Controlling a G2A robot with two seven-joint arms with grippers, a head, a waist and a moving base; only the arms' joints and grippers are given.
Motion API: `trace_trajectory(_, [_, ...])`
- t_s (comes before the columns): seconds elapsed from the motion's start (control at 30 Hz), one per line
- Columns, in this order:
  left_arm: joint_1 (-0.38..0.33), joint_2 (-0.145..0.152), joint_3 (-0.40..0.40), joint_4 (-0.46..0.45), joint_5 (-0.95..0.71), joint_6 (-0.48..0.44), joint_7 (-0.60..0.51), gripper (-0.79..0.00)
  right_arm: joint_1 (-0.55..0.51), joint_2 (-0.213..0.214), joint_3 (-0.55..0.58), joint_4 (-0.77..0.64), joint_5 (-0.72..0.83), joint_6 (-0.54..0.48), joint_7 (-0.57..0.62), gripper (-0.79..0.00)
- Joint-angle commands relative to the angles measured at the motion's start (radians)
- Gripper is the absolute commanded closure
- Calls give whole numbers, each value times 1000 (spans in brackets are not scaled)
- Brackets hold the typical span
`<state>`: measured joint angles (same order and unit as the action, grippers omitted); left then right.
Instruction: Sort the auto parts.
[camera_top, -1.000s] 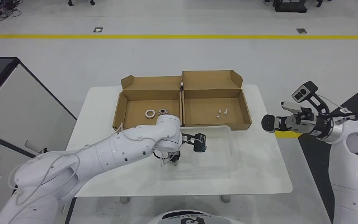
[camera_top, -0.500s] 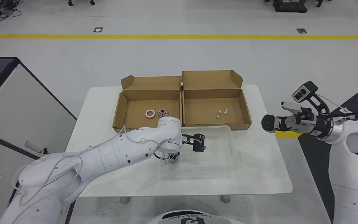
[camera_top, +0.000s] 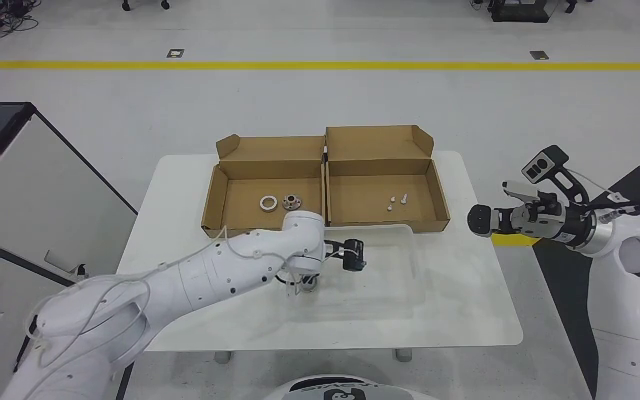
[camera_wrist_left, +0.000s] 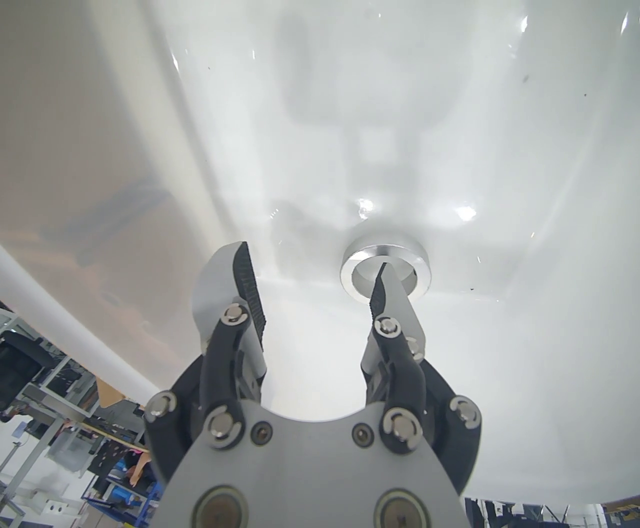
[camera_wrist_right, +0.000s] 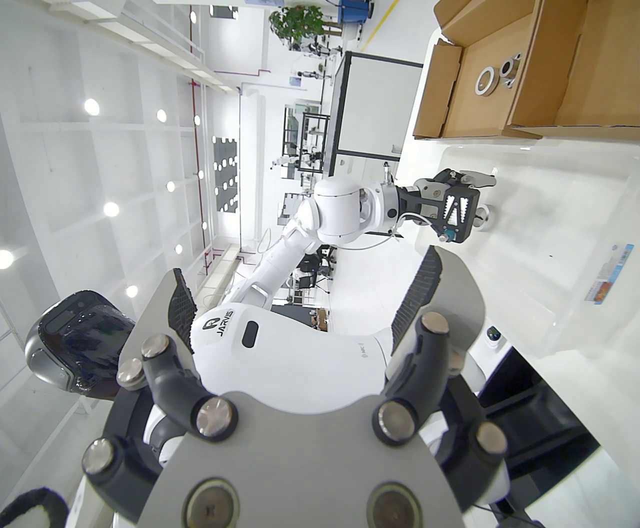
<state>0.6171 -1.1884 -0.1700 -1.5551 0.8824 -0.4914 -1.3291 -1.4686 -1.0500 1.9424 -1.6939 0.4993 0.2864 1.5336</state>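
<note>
The left gripper (camera_wrist_left: 314, 260) is low in the clear bin (camera_top: 400, 270) on the counter (camera_top: 470, 300). It is partly open and holds nothing. One finger sits in the hole of the ring (camera_wrist_left: 385, 249) on the bin floor, and the other stands well outside it. Closing would pinch only one wall of the ring, so it could likely skid on the slick plastic, tip up, or twist out during the lift. A push downward might also shift the light bin. The right gripper (camera_top: 480, 218) hangs off the counter's side, open and empty. There are two boxes. The left box (camera_top: 235, 205) holds a second ring (camera_top: 268, 202) and one flanged part (camera_top: 291, 199), and the right box (camera_top: 360, 200) holds three small white parts (camera_top: 390, 208). The bin holds one ring.
</note>
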Motion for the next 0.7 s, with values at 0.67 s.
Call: trace_trajectory(0.67, [25,-33,0,29,-50,-60,60,-403,0,0,0,0,0,0,0,-785])
